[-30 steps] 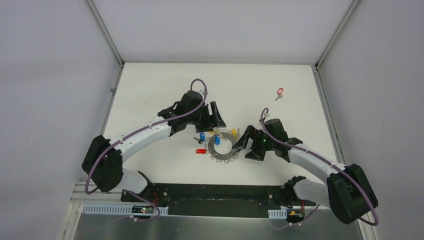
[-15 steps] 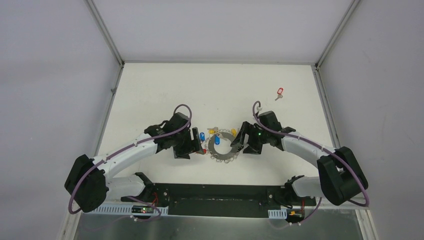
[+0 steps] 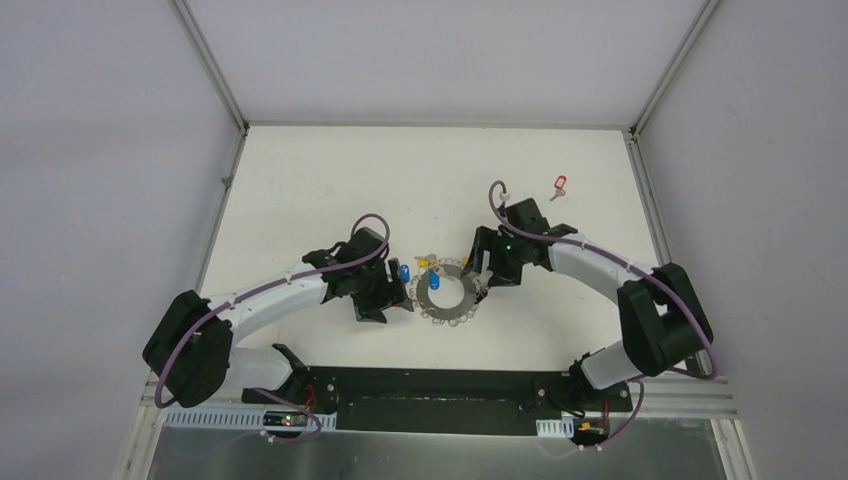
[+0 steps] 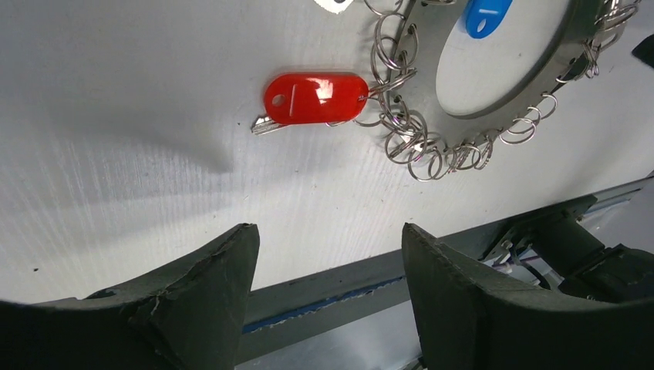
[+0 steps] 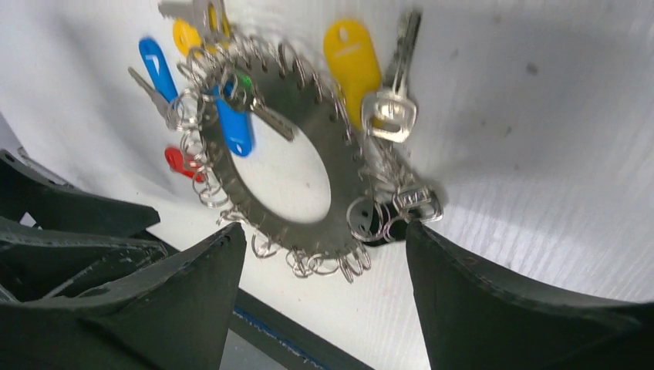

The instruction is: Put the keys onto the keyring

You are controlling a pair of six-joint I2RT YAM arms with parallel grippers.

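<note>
The keyring lies flat mid-table, a dark grey ring fringed with small silver rings. Around it lie keys with blue, yellow and red tags. In the right wrist view a yellow-tagged key and a bare silver key lie at its rim, and a blue tag lies across it. My left gripper is open, just left of the keyring and beside the red tag. My right gripper is open at the ring's right edge and holds nothing.
Another red-tagged key lies alone at the far right of the white table. The black base rail runs along the near edge. Grey walls enclose the table on three sides.
My left arm swung from behind the keyring to its left side, near the red tag. My right arm moved back along the ring's right edge and its jaws narrowed a little.
</note>
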